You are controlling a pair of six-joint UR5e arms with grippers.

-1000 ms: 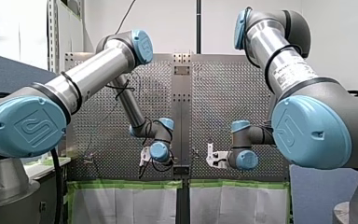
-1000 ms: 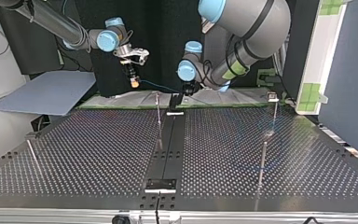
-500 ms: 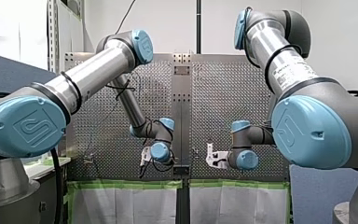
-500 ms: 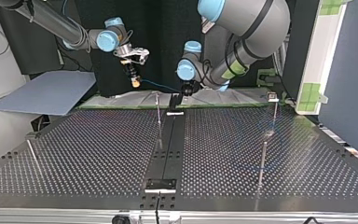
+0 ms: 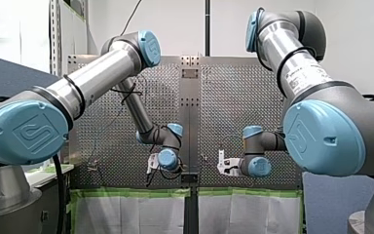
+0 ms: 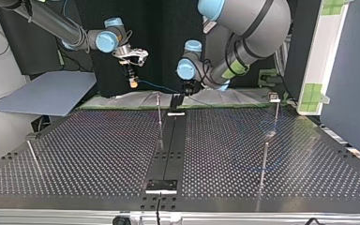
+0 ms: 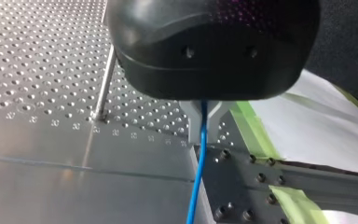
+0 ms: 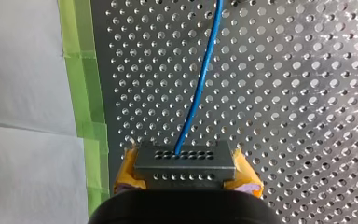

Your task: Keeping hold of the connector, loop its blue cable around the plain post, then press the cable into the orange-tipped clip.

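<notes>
In the right wrist view my right gripper [image 8: 186,173] is shut on a grey connector [image 8: 185,158], held between yellow pads [image 8: 127,171]. The blue cable [image 8: 200,84] leaves the connector and runs over the perforated table. In the top view the cable [image 6: 157,86] spans from my right gripper [image 6: 132,82] to my left gripper [image 6: 186,90]. The left wrist view shows my left gripper [image 7: 203,126] shut on the cable [image 7: 196,186], which hangs below the fingers. A plain thin post [image 7: 103,84] stands beside that gripper; the top view shows it too [image 6: 159,115].
More thin posts stand on the table [image 6: 98,154]: one with a small head [image 6: 274,97] at the top view's right, one in front of it [image 6: 264,164], one at the left [image 6: 33,157]. Green tape [image 8: 81,70] and white sheeting edge the table behind the grippers.
My right gripper with the connector has shifted slightly away from my left gripper. My left arm has hardly moved.
</notes>
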